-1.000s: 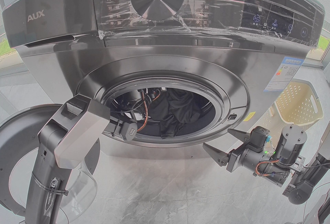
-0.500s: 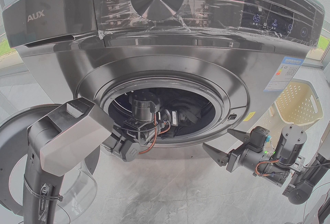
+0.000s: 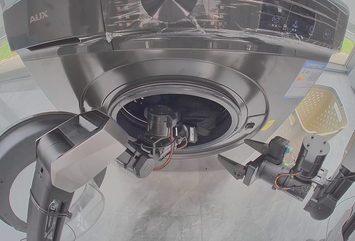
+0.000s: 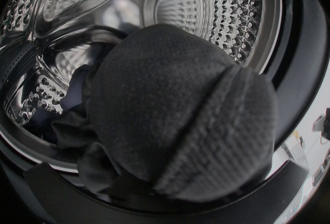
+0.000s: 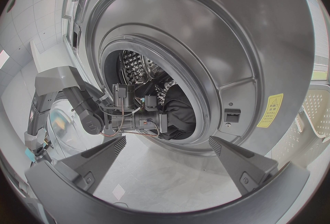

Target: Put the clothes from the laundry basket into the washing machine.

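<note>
Your left gripper (image 3: 198, 129) is in the drum (image 4: 223, 5) mouth against dark clothes (image 4: 165, 108), can't tell its grip; right gripper (image 5: 166, 140) gapes wide.

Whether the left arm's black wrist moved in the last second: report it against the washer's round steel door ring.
Yes. The left wrist has sunk from near the top of the door ring toward its lower rim and outward.

The clothes (image 3: 201, 120) lie inside the washing machine (image 3: 185, 64), the laundry basket (image 3: 321, 112) at its right.
</note>
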Motion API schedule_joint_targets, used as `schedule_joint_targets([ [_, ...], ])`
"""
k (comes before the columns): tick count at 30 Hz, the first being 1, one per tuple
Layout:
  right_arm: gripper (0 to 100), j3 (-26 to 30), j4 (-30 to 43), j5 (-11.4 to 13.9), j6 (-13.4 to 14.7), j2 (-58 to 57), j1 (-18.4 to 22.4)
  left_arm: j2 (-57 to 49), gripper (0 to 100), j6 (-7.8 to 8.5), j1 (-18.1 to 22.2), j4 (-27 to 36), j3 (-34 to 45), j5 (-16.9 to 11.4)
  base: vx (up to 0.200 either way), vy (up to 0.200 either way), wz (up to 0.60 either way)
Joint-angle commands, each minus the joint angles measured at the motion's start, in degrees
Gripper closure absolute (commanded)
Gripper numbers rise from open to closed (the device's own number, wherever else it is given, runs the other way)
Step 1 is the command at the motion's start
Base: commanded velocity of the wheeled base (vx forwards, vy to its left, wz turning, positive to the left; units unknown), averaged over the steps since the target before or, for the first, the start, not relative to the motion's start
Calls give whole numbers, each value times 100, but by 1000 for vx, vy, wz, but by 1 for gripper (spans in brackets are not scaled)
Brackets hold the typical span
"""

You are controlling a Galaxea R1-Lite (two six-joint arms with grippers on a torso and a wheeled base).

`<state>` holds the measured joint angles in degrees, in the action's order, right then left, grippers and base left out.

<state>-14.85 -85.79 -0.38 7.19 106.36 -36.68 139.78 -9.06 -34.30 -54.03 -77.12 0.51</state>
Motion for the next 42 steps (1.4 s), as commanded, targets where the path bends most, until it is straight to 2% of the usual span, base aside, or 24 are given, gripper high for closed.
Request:
schedule_joint_targets([
  [1,0,-1,-8,3,1,16,-6,313,100,-70,108,-90,-735,169,0,0,0],
  [6,0,-18,0,-6,1,25,-50,498,100,-263,381,-143,-1587,687,0,0,0],
  [8,0,-18,0,-6,1,25,-50,498,100,-263,381,-143,-1587,687,0,0,0],
  [9,0,-18,0,-6,1,25,-67,656,100,-342,548,-125,-2185,1065,0,0,0],
  [10,0,-18,0,-6,1,25,-85,718,100,-351,592,-125,-2352,1144,0,0,0],
  [12,0,-18,0,-6,1,25,-85,797,100,-360,679,-134,-2598,1241,0,0,0],
  [18,0,-18,0,-6,1,42,-94,823,100,-377,706,-152,-2703,1267,0,0,0],
  [19,0,-18,-8,-6,1,42,-94,814,0,-377,688,-152,-2677,1258,0,0,0],
  [22,0,-9,-8,-6,1,42,-94,797,0,-386,662,-143,-2580,1267,0,0,0],
  [26,0,-9,0,-6,1,42,-85,217,0,-377,398,33,-1420,1214,0,0,0],
  [28,0,-9,0,-6,1,42,-85,102,0,-377,345,147,-1218,1162,0,0,0],
  [30,0,-9,0,-6,1,42,-85,-249,0,-298,275,472,-726,1091,0,0,0],
  [33,0,-9,-8,-6,1,34,-85,-460,0,-246,222,622,-453,1056,0,0,0],
  [34,0,-9,-8,-15,1,34,-85,-636,0,-158,178,780,-198,1021,0,0,0],
  [39,0,-18,-8,-15,1,25,-85,-935,0,71,47,947,443,828,0,0,0],
  [42,0,-18,-8,-15,1,16,-76,-1049,0,141,-24,947,733,661,0,0,0],
])
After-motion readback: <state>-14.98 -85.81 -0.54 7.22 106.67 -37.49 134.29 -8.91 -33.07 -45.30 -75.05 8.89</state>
